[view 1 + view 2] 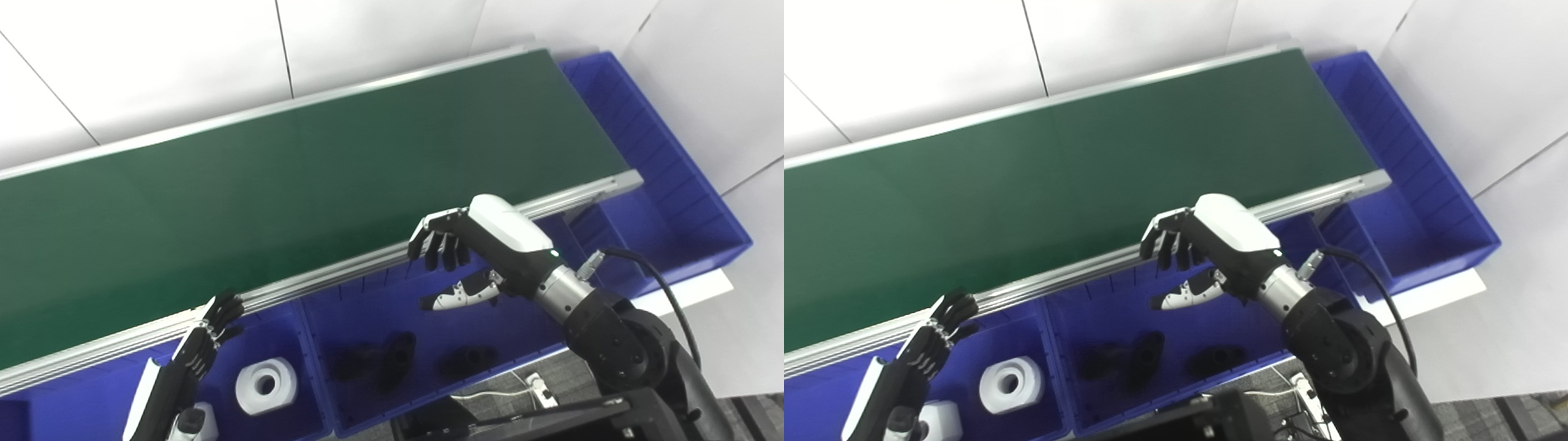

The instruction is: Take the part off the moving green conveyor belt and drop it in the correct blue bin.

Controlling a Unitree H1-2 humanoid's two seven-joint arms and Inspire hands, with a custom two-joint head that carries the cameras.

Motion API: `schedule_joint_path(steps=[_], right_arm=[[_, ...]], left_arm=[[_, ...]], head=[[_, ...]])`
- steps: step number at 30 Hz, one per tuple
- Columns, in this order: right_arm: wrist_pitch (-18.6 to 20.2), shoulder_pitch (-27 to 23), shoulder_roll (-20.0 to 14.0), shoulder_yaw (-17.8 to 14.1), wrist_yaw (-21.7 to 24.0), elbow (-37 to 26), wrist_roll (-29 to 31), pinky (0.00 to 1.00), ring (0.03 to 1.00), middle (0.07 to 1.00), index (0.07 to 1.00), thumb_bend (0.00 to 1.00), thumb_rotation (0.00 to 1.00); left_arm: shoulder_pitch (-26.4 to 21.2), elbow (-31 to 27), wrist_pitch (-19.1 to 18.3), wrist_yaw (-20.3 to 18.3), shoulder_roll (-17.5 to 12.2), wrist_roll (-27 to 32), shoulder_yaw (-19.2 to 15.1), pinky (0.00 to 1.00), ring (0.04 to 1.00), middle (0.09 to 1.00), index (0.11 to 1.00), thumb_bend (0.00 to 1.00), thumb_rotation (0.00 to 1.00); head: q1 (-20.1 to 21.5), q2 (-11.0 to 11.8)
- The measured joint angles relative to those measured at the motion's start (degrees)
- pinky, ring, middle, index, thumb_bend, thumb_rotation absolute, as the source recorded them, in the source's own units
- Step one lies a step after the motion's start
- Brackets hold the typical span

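The green conveyor belt (294, 184) runs across the view and carries no part. My right hand (471, 245) hovers open and empty over the middle blue bin (367, 306), just in front of the belt's near rail. Black parts (398, 358) lie in that bin. My left hand (196, 349) is open and empty, fingers pointing at the rail, above the left blue bin (282, 324). That bin holds a white ring-shaped part (266, 384) and another white part (937, 421) by the left wrist.
A long blue bin (674, 177) wraps around the belt's right end. The aluminium rail (343, 269) borders the belt's near side. White cables and a power strip (539, 389) lie on the floor below the middle bin. A white wall stands behind the belt.
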State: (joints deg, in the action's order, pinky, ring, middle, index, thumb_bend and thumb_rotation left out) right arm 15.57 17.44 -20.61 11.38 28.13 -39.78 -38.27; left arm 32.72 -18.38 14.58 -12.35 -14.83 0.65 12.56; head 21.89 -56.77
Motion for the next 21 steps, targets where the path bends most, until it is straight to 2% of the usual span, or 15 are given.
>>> schedule_joint_path(steps=[6,13,16,17,18,19,20,21], right_arm=[[-2.18,2.23,-0.11,1.85,-1.55,3.12,-2.43,0.27,0.366,0.451,0.533,0.51,0.0],[-3.01,2.49,-0.67,2.55,-2.25,4.67,-4.29,0.29,0.377,0.465,0.547,0.51,0.0],[-3.01,2.51,-0.69,3.04,-2.22,4.73,-5.22,0.31,0.382,0.483,0.557,0.51,0.0],[-3.01,2.51,-0.75,3.21,-2.12,4.72,-5.3,0.32,0.406,0.518,0.521,0.52,0.09],[-3.01,2.5,-0.96,3.42,-1.92,4.69,-5.29,0.33,0.414,0.53,0.508,0.52,0.13],[-3.0,2.45,-1.37,3.65,-1.12,4.54,-5.24,0.44,0.558,0.634,0.633,0.83,0.38],[-3.0,2.34,-2.07,3.96,0.12,4.17,-5.07,0.55,0.67,0.723,0.711,0.93,0.52],[-2.99,2.07,-2.96,4.33,1.57,3.67,-4.81,0.58,0.702,0.748,0.731,0.94,0.55]], left_arm=[[0.01,-0.46,-0.16,-0.02,0.03,0.08,-0.02,0.89,0.919,0.919,0.922,0.88,1.0],[0.0,-0.78,-1.21,-0.02,0.3,-0.04,0.41,0.87,0.912,0.917,0.92,0.89,1.0],[0.0,-0.8,-1.28,-0.02,0.51,-0.2,0.67,0.87,0.91,0.914,0.914,0.91,1.0],[0.0,-0.94,-1.54,-0.01,0.75,-0.23,0.76,0.87,0.907,0.911,0.91,0.93,0.99],[0.01,-1.08,-1.88,0.0,1.06,-0.31,0.83,0.87,0.906,0.91,0.908,0.93,0.99],[0.01,-1.3,-2.03,0.0,1.45,-0.36,0.92,0.87,0.907,0.911,0.911,0.92,0.99],[0.01,-1.53,-2.05,0.0,1.81,-0.45,1.05,0.87,0.907,0.912,0.911,0.92,0.99],[0.0,-1.74,-2.06,0.0,2.08,-0.69,1.22,0.87,0.907,0.912,0.911,0.92,0.99]], head=[[-1.59,-0.53],[-3.26,-0.97],[-5.18,-1.23],[-6.41,-1.5],[-6.42,-1.5],[-7.46,-1.76],[-7.47,-1.76],[-7.48,-1.76]])
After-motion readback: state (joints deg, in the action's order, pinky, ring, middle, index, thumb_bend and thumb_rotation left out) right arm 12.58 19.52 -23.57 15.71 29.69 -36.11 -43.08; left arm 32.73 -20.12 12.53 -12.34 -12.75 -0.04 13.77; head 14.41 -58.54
